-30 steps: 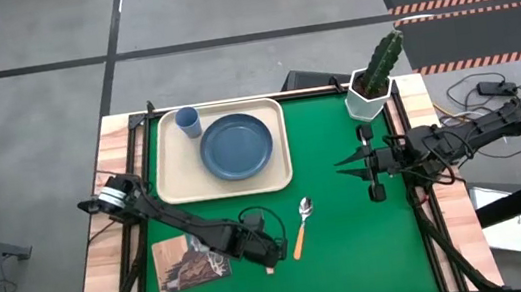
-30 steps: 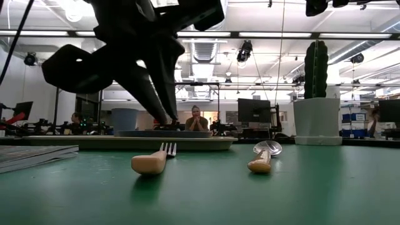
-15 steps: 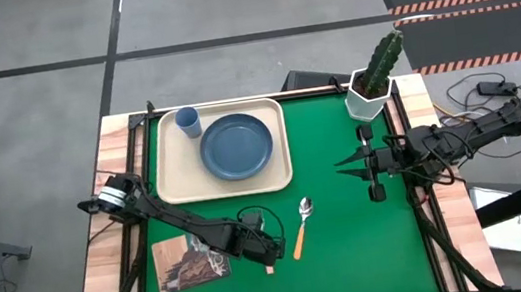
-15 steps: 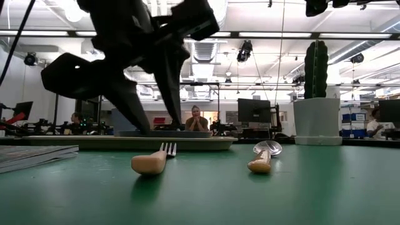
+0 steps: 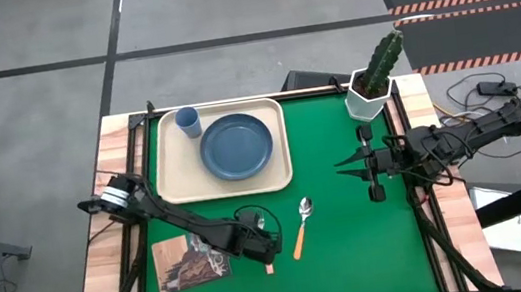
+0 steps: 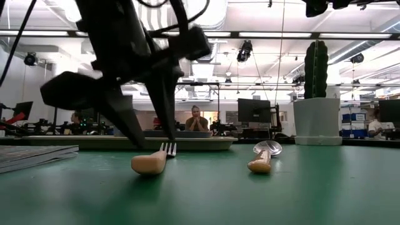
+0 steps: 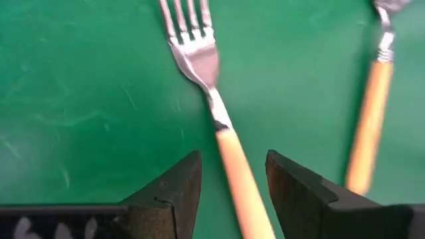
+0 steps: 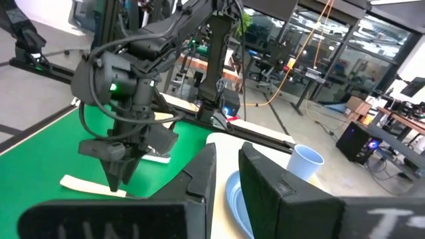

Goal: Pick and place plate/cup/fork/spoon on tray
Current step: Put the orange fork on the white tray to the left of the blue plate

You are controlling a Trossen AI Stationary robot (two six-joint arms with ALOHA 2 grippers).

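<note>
The fork [image 7: 212, 86] lies flat on the green mat, its orange handle [image 7: 236, 179] pointing at the table's near edge. My left gripper [image 7: 232, 159] stands open over it, pointing down, one finger on each side of the handle, touching nothing [image 6: 155, 145]. The spoon [image 5: 301, 226] lies just to the right of the fork [image 5: 269, 266]. The dark blue plate [image 5: 237, 147] and the light blue cup [image 5: 188, 121] stand on the cream tray [image 5: 173, 173] at the far left. My right gripper [image 5: 339, 166] waits shut above the mat's right side, pointing left.
A picture-covered booklet [image 5: 187, 262] lies near the front left, beside my left arm. A cactus in a white pot [image 5: 370, 96] stands at the far right corner. Bare green mat lies between the spoon and my right gripper. People sit in the room beyond the table.
My left gripper has opened from shut and come down toward the fork, so that its fingers now stand on either side of the handle. The fork and the spoon have stayed where they were.
</note>
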